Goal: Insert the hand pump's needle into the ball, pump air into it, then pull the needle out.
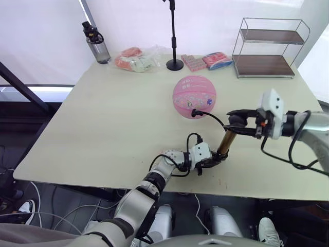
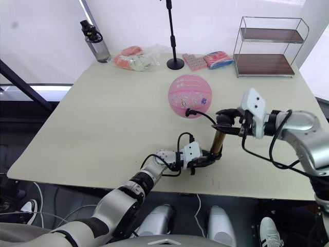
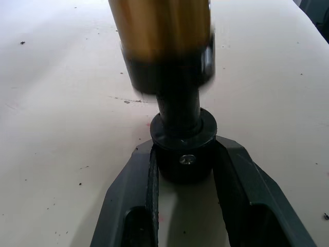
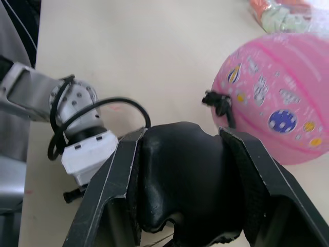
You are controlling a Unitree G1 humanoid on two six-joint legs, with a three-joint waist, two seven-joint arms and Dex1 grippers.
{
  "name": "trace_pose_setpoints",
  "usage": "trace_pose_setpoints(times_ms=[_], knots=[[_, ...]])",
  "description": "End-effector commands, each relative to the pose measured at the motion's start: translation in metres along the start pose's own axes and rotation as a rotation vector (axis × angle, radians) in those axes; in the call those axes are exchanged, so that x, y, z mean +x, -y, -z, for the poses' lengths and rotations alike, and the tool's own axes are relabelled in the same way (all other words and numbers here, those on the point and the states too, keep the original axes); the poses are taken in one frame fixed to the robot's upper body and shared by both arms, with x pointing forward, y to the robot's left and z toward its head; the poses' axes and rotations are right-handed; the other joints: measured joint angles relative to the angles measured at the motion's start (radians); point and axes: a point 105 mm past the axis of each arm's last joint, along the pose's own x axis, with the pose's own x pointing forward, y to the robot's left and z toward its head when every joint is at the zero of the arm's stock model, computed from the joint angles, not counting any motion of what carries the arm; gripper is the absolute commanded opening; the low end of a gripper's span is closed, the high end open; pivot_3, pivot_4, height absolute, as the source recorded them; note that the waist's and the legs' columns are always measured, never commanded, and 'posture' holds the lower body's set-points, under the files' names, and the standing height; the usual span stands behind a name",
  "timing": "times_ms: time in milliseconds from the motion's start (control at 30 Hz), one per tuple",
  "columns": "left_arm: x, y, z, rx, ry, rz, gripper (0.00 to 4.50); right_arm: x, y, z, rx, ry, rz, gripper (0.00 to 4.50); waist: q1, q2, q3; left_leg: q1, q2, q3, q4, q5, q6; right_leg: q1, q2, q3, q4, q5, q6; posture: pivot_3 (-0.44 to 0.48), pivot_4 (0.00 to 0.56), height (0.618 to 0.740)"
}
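At the near edge of a pale table [image 1: 103, 123], the left gripper [image 1: 215, 161] clamps its two black fingers [image 3: 234, 175] around the black bottom cap of the hand pump [image 1: 225, 142], whose gold-bronze barrel stands nearly upright on the tabletop. Just above, the right gripper [image 1: 237, 121] is closed on the pump's black T-handle [image 4: 182, 175], reaching in from the right. A thin black hose [image 1: 213, 118] arcs from the pump to the pink ball [image 1: 194, 96], which rests mid-table just behind; the hose's black fitting sits against the ball's near side, the needle itself too small to make out. A wire shelf [image 1: 270, 47] stands at the far right corner.
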Motion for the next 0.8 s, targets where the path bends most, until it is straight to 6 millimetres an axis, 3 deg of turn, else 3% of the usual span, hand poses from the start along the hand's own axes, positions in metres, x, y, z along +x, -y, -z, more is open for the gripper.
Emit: trace_pose_setpoints(times_ms=[33,300,500,633,800], knots=[[-0.009,0.041,0.051,-0.111,-0.174,0.118,1.09,-0.032,0.023,-0.057,-0.135,0.087,0.125,1.80,0.003,0.001,0.002,0.000,0.000,0.000,0.000,0.000,0.000,0.000,0.000,0.000,0.000,0.000,0.000,0.000,0.150,0.731],[-0.008,0.041,0.051,-0.110,-0.173,0.119,1.09,-0.055,0.027,-0.100,-0.165,0.109,0.128,1.80,0.007,0.002,0.004,-0.001,0.000,0.001,0.000,0.000,0.000,-0.001,0.000,0.000,0.000,0.000,0.000,0.000,0.150,0.731],[-0.008,0.041,0.050,-0.109,-0.173,0.120,1.09,-0.065,0.029,-0.117,-0.184,0.108,0.131,1.80,0.008,0.001,0.004,-0.002,0.001,0.001,0.000,0.000,0.000,-0.002,0.000,0.000,0.000,0.000,0.000,0.000,0.150,0.731],[-0.008,0.041,0.050,-0.109,-0.174,0.118,1.09,-0.063,0.027,-0.118,-0.191,0.103,0.120,1.80,0.008,0.001,0.004,-0.003,0.001,0.001,0.000,0.000,0.000,-0.003,0.000,0.000,0.000,0.000,0.000,0.000,0.150,0.731],[-0.008,0.040,0.050,-0.109,-0.175,0.115,1.09,-0.049,0.022,-0.090,-0.172,0.035,0.090,1.80,0.008,0.001,0.004,-0.003,0.001,0.001,0.000,0.000,0.000,-0.003,0.000,0.000,0.000,0.000,0.000,0.000,0.150,0.731]])
